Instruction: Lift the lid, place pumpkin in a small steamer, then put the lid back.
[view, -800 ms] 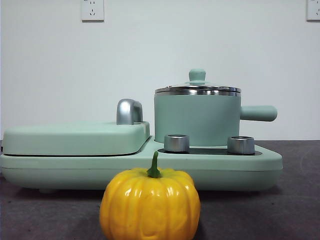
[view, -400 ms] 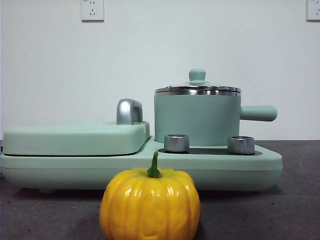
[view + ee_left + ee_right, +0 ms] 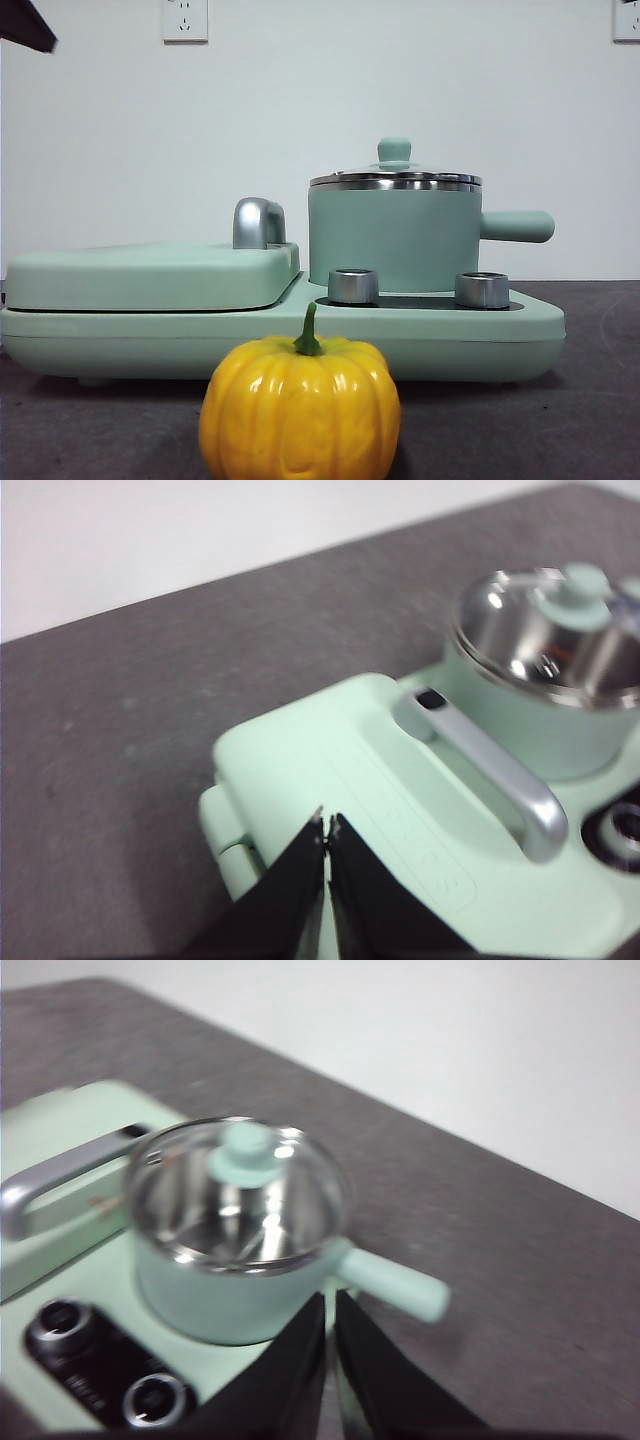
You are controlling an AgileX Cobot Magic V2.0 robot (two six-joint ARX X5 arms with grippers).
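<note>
You get even, bright light; glare sits on the pumpkin (image 3: 300, 410); both wrist views are motion-blurred

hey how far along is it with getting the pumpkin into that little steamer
Nothing is done yet. The lid sits on the small steamer, and the pumpkin stands on the table in front of the cooker. The left gripper and right gripper hang above, jaws shut, holding nothing. Lifting the lid, loading the pumpkin and re-covering all remain.
</note>
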